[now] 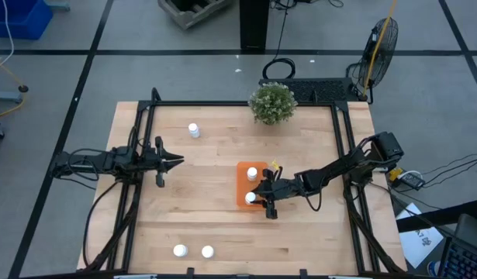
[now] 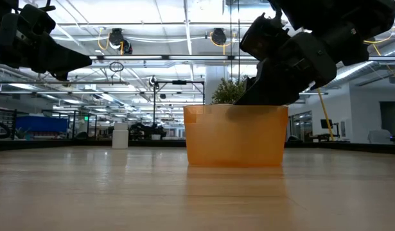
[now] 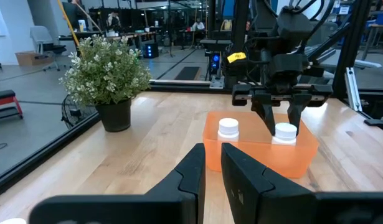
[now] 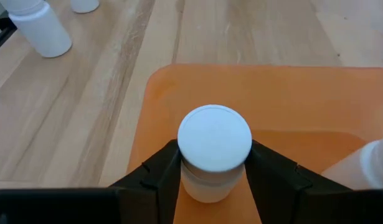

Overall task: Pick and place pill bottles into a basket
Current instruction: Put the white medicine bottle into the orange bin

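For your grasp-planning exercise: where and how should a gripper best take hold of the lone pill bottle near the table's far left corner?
Probably from above, fingers closing on opposite sides of the lone pill bottle, just under its cap. It stands upright with bare table all round, so any side seems open; the left gripper is nearest.

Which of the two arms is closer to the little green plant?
Right. The right gripper works over the orange basket, just in front of the plant; the left gripper waits farther off.

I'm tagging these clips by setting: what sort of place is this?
Probably a robotics lab in a large industrial hall. A light wooden table framed by black rails carries two dark robot arms, open ceiling trusses with strip lights run overhead, and a round standing fan sits on the grey taped floor.
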